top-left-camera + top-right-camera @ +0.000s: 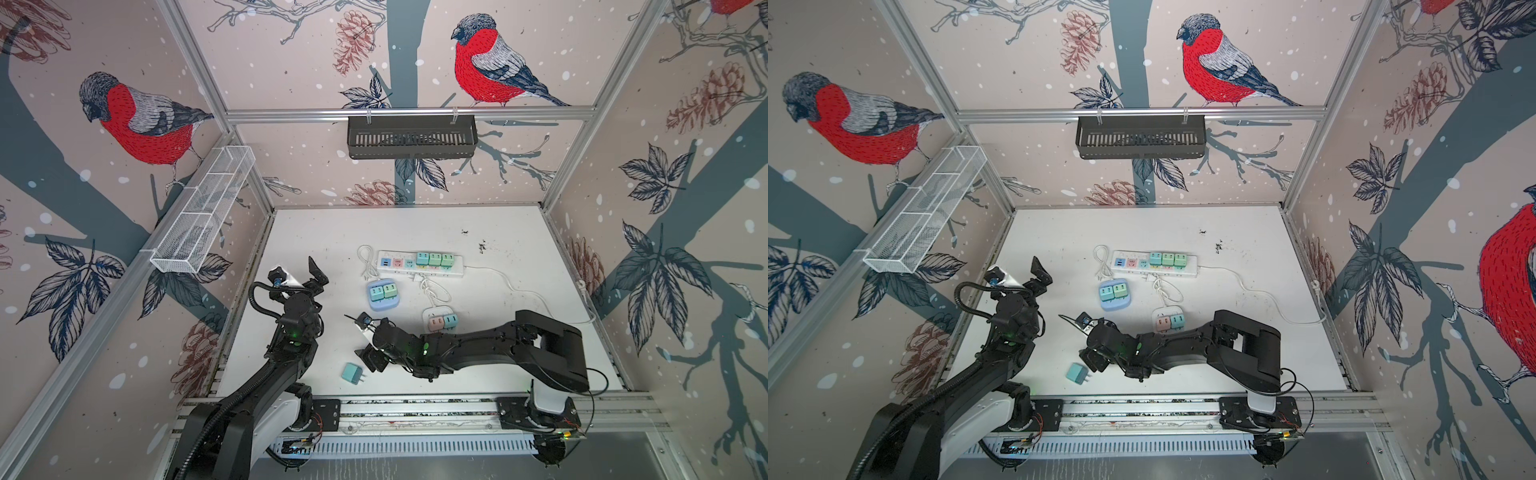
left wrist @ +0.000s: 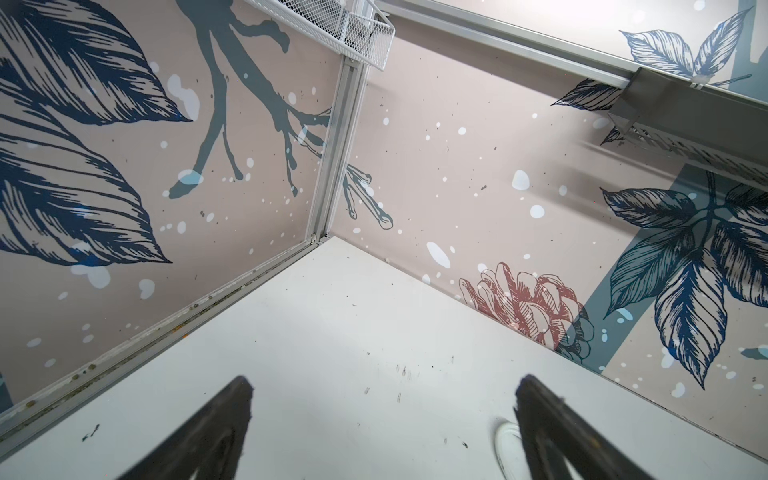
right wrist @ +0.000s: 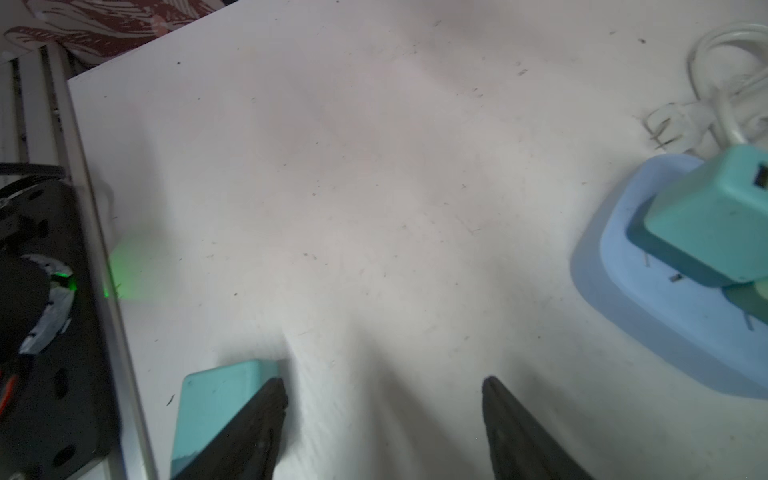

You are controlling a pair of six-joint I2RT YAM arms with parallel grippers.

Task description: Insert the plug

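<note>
The boxy teal plug (image 1: 352, 372) lay on the scuffed white table (image 1: 332, 232), well short of the rounded blue socket block (image 1: 382, 296). Nearer that block, the right gripper (image 3: 384, 390) hung spread and empty; left of it, the left gripper (image 2: 384, 388) gaped wide.

White mesh basket (image 1: 203, 212) left wall (image 1: 62, 249); black basket (image 1: 411, 137), perhaps metal, back wall (image 1: 299, 75).

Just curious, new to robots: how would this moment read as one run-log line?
phase: pre-grasp | teal plug: loose on table | right jaws: open, empty, beside plug | left jaws: open, empty
</note>
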